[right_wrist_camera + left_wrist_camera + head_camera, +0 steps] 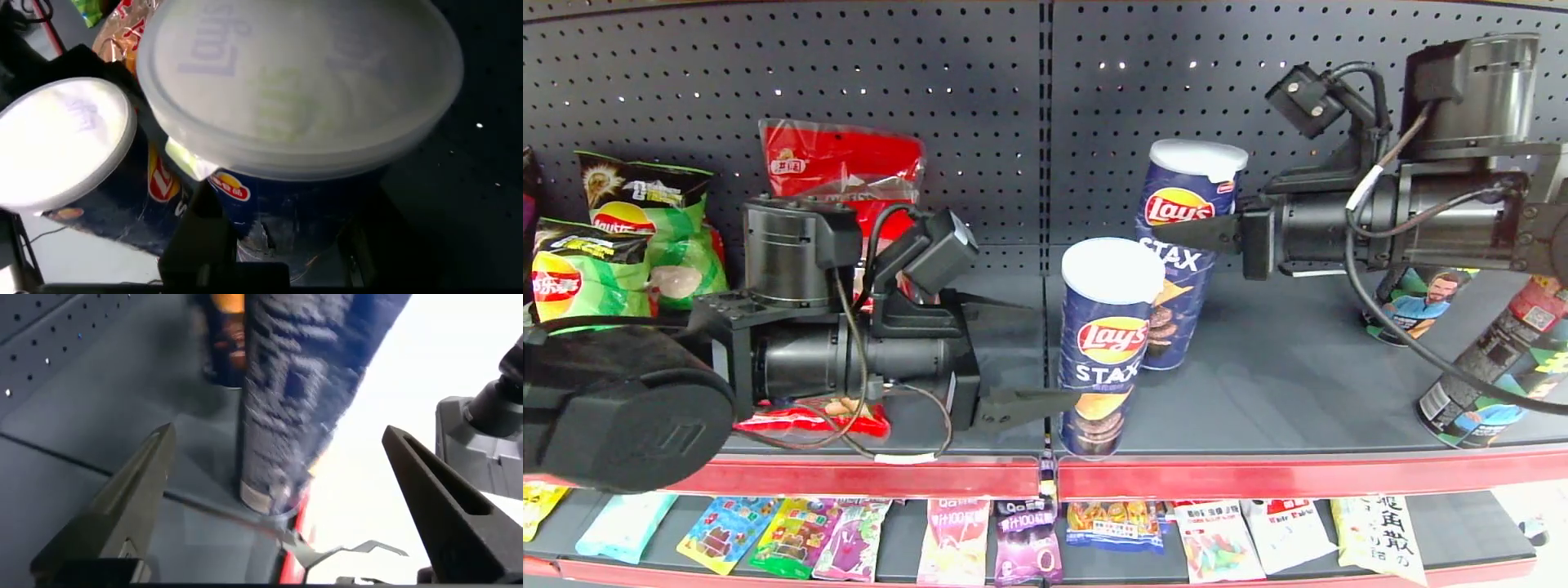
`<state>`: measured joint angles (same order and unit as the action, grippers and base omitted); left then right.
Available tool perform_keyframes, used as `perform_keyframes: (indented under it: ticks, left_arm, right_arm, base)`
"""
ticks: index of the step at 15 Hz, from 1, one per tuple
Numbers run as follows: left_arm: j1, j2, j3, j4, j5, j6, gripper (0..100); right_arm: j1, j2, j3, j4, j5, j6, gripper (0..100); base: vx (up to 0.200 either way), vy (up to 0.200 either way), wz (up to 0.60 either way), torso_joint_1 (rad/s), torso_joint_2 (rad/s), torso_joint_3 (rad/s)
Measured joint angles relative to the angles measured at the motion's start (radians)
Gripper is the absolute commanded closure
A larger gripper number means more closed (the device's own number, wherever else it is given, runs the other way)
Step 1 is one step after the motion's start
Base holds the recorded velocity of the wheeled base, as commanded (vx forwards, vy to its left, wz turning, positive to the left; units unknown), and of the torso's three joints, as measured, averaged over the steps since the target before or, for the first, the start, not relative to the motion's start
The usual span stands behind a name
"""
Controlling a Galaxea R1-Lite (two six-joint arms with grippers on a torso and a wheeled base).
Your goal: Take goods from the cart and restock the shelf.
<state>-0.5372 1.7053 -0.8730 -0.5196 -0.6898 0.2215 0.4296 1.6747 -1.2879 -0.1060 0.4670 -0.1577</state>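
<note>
Top shelf [1298, 384], left to right:
- Two green chip bags [621, 245] at the far left, each with a round red-and-yellow logo. One stands in front of the other.
- One red bag [841, 167] leans on the pegboard [972, 82], and one flat red pack [809, 423] lies under the left arm.
- The left arm lies horizontal over the shelf, pointing right. The left gripper [278, 433] is spread wide and holds nothing. One finger sits low against or just beside the front can; contact is unclear.
- There are two blue tube cans with white lids, the same round logo and white lettering.
- The front can [1107, 343] stands upright at the shelf's front lip.
- The rear can [1188, 245] is just behind it, tilted with its top towards the right and its base off the shelf.
- The right arm comes in level from the right at upper-can height. The right gripper [1192, 233] is clamped on the rear can just under the lid, with a finger on either side.
- Two dark cans with a footballer picture [1417, 306] are at the far right, partly hidden by the arm. The nearer one [1494, 384] is tilted.

Lower shelf [1462, 523]: one row of small coloured packets [1029, 539]. They overlap, so the count is uncertain.
</note>
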Motion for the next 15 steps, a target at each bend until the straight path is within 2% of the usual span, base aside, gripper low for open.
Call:
perform_keyframes:
  ticks: [6,7,9,10,11,13,15]
  left_arm:
    - [0.081,-0.096,0.087,0.0,0.039,-0.009,0]
    - [0.089,-0.11,0.096,0.0,0.049,-0.021,0]
    - [0.095,-0.139,0.11,0.001,0.131,-0.067,0]
    - [0.095,-0.15,0.115,0.0,0.176,-0.08,0]
    - [0.094,-0.161,0.119,0.0,0.194,-0.085,0]
    - [0.093,-0.178,0.126,0.0,0.189,-0.087,0]
    - [0.094,-0.186,0.136,0.0,0.156,-0.085,0]
  right_arm:
    - [0.033,0.113,-0.036,-0.107,0.024,0.002,100]
    - [0.042,0.131,-0.05,-0.11,0.024,0.001,100]
    - [0.05,0.165,-0.078,-0.111,0.024,0.002,100]
    - [0.051,0.182,-0.092,-0.112,0.023,0.001,100]
    - [0.053,0.199,-0.11,-0.113,0.023,0.001,100]
    - [0.053,0.226,-0.138,-0.114,0.023,0.002,100]
    - [0.053,0.243,-0.149,-0.114,0.023,0.001,100]
  base:
    - [0.0,0.0,0.0,0.0,0.0,0.0]
    - [0.0,0.0,0.0,0.0,0.0,0.0]
    - [0.0,0.0,0.0,0.0,0.0,0.0]
    - [0.0,0.0,0.0,0.0,0.0,0.0]
    - [0.0,0.0,0.0,0.0,0.0,0.0]
    - [0.0,0.0,0.0,0.0,0.0,0.0]
    - [0.0,0.0,0.0,0.0,0.0,0.0]
